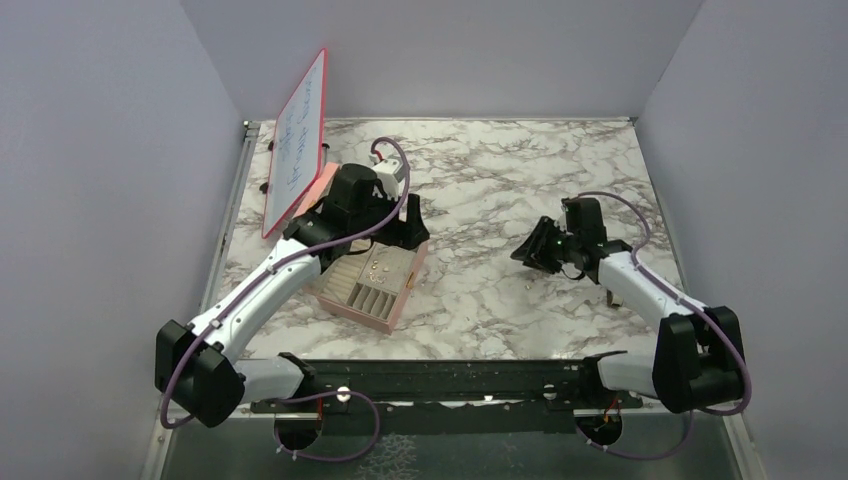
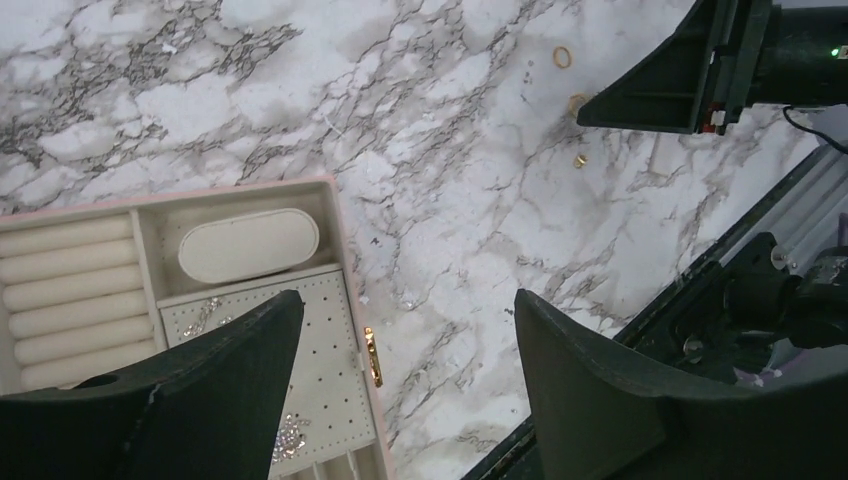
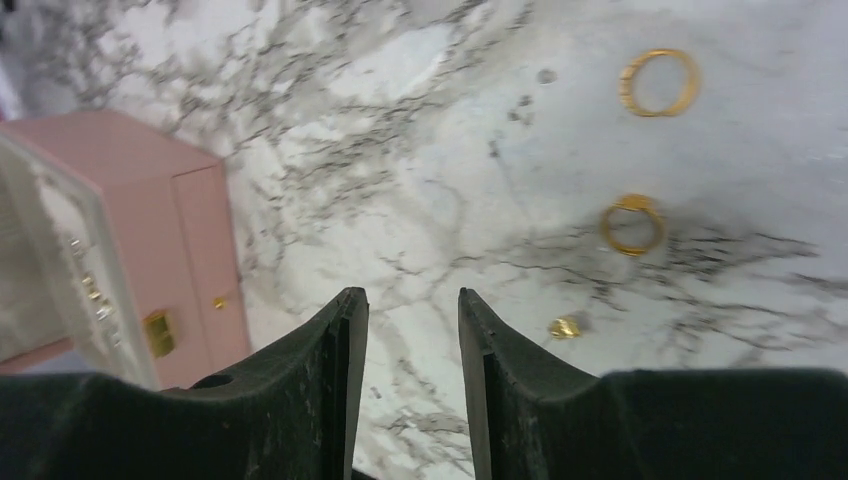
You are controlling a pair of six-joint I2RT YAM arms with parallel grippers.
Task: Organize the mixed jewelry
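Top view: left claw (image 1: 405, 235) hangs over the pink box (image 1: 372, 292), right claw (image 1: 527, 254) low over the marble surface (image 1: 480, 180). Left wrist: claw wide open, empty, silvery pieces (image 2: 290, 435) on the box's dotted pad. Right wrist: claw barely open, gripping nothing, two gold rings (image 3: 658, 82) and a stud (image 3: 565, 327) loose on the surface just ahead.

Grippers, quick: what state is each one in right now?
Left gripper: jaws wide open, holding nothing.
Right gripper: jaws slightly apart, nothing between them.
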